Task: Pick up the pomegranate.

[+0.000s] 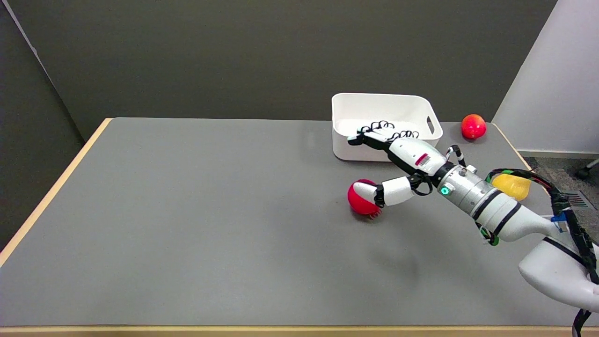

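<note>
I see the round red pomegranate (362, 202) lying on the grey table (196, 220), in front of the white plastic bin (341, 140). My right hand (398, 161) hovers over it, fingers (376, 135) stretched wide toward the bin, thumb (390, 191) overlapping the fruit; whether they touch I cannot tell. A red-yellow apple (473, 126) sits beside the bin.

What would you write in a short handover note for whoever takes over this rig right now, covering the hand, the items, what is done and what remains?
Right hand: open, fingers spread above the table, holding nothing; thumb overlaps the fruit in view, contact unclear.
Round red pomegranate: on the grey table, in front of the white plastic bin.
Also present: red-orange fruit right of the bin, yellow fruit behind the forearm.
Done: hand brought to the pomegranate.
Left: close on it and lift.
</note>
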Motion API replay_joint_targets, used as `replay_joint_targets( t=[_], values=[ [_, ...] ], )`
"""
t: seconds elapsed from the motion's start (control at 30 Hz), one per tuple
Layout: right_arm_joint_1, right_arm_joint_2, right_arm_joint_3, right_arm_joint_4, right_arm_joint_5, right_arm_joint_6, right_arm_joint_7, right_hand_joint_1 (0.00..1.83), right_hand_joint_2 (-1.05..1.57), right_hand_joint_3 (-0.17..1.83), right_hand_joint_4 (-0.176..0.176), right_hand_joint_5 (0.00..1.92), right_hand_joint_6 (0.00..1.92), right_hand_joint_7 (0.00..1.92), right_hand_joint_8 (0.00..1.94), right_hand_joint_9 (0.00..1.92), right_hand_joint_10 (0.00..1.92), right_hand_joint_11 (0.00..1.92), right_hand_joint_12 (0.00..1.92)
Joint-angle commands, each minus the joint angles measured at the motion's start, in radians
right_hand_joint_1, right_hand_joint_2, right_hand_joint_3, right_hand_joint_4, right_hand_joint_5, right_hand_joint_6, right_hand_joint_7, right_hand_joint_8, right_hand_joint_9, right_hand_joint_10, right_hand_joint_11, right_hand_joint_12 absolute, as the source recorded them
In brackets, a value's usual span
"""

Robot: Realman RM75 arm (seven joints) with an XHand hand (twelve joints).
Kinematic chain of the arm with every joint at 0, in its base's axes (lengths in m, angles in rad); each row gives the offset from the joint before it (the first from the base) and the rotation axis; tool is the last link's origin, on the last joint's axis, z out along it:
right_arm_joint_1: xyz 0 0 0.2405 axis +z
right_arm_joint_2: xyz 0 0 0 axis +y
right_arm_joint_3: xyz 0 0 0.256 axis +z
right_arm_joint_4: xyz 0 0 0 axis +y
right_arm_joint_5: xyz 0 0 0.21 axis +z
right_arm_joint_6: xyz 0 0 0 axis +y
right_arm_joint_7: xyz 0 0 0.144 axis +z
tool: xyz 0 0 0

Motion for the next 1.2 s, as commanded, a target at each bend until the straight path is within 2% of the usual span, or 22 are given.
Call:
replay_joint_targets(
  t=[0.03, 0.13, 0.2, 0.63, 1.2],
  values=[
    [0.054, 0.044, -0.071, 0.011, -0.053, -0.106, -0.006, 0.46, 0.57, 0.88, 0.026, 0.24, 0.47, 0.15, 0.3, 0.02, 0.57, 0.0, 0.93],
    [0.063, 0.048, -0.085, -0.003, -0.053, -0.11, -0.001, 0.47, 0.58, 0.85, 0.033, 0.25, 0.45, 0.17, 0.28, 0.02, 0.58, 0.0, 0.95],
    [0.064, 0.049, -0.091, -0.007, -0.053, -0.114, 0.0, 0.45, 0.54, 0.94, 0.034, 0.22, 0.52, 0.14, 0.35, 0.02, 0.58, 0.0, 0.96],
    [0.055, 0.049, -0.117, -0.075, -0.049, -0.127, 0.001, 0.45, 0.54, 0.95, 0.042, 0.23, 0.52, 0.18, 0.36, 0.03, 0.62, 0.0, 1.02],
    [0.14, 0.071, -0.205, -0.156, -0.042, -0.102, 0.004, 0.47, 0.56, 0.96, 0.05, 0.23, 0.51, 0.19, 0.35, 0.04, 0.63, 0.0, 1.07]
  ],
)
